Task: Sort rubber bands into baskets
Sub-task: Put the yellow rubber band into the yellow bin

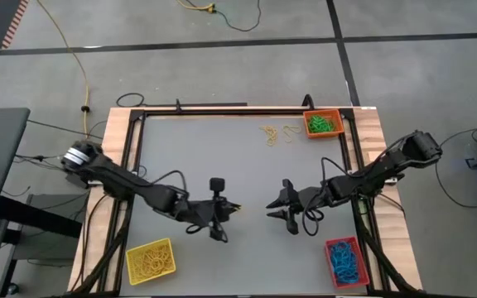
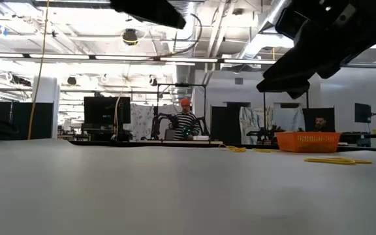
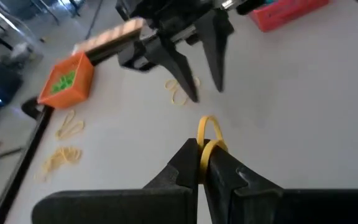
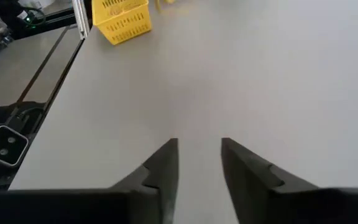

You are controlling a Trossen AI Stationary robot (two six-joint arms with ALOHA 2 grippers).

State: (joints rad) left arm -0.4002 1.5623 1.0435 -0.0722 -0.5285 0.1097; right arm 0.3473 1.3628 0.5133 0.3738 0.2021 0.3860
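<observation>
In the left wrist view a yellow rubber band (image 3: 208,129) stands up out of my left gripper (image 3: 202,163), which is shut on it above the table's middle (image 1: 235,209). Facing it, my right gripper (image 1: 273,210) is open with nothing between its fingers (image 4: 197,163). The yellow basket (image 1: 150,261) at the near left holds yellow bands. Green bands fill the orange basket (image 1: 322,123) at the far right, and blue ones the red basket (image 1: 345,260) at the near right. Loose yellow bands (image 1: 276,134) lie flat on the table beside the orange basket. My left gripper pinches the yellow rubber band between its two fingertips at the loop's lower part (image 3: 202,155). The fingers slant down and point toward the table's right side. The rest of the loop sticks out beyond the tips, lifted clear of the table.
One more yellow band (image 3: 178,93) lies on the table under my right gripper's fingers. Further loose ones (image 3: 61,155) lie near the orange basket (image 3: 67,81). A dark frame (image 1: 222,109) borders the table. People stand in the room beyond (image 2: 185,121).
</observation>
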